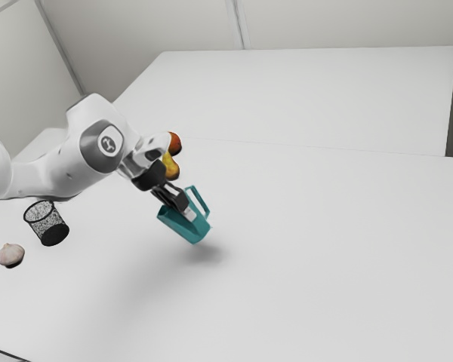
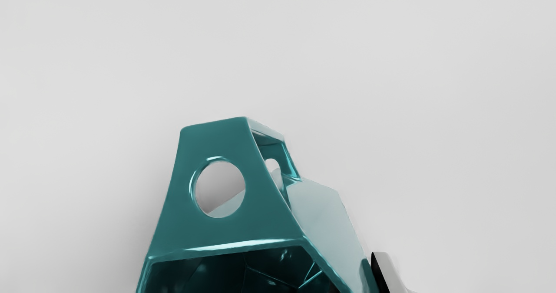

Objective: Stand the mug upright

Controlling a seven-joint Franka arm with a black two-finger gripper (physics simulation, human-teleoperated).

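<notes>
Pale walls (image 1: 151, 23) stand behind one white table (image 1: 325, 264) bearing one garlic bulb (image 1: 10, 254), one black mesh cup (image 1: 48, 225), one orange fruit (image 1: 174, 143) and one yellow fruit (image 1: 171, 167). One gripper (image 1: 183, 210) is clamped on the single teal mug (image 1: 183, 227), which hangs tilted above the table, mouth toward the exterior view's left.

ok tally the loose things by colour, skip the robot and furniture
Teal: 1, the mug
Black: 1, the mesh holder
Off-white: 1, the garlic bulb
Orange-red: 1, the round item
Yellow: 1, the yellow item
Total: 5
</notes>
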